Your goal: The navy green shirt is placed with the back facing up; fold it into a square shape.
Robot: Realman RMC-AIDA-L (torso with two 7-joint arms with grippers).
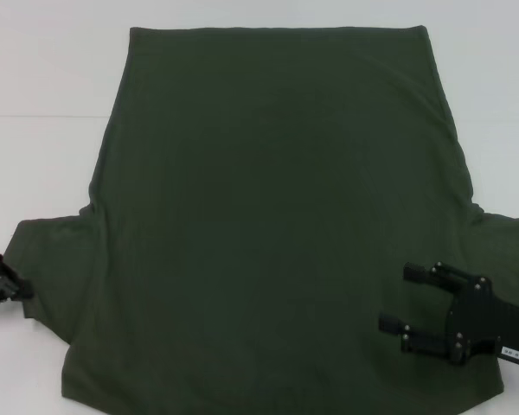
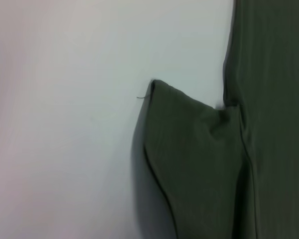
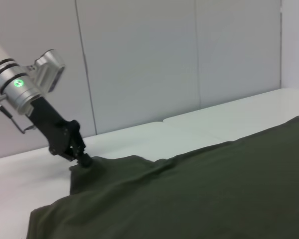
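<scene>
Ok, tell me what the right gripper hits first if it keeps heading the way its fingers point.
Probably only the navy green shirt: the right gripper, open, points across its body toward the robot's left; its height above the fabric is unclear.

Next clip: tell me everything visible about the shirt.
The shirt is a large, plain, dark olive-green short-sleeved tee of soft matte fabric, no print. It lies spread flat and unfolded on a white table, its straight hem at the far side and both sleeves out to the sides near the robot. The left claw is at the tip of the left sleeve, where the cloth puckers slightly. The right claw, fingers apart, sits over the body by the right sleeve.
</scene>
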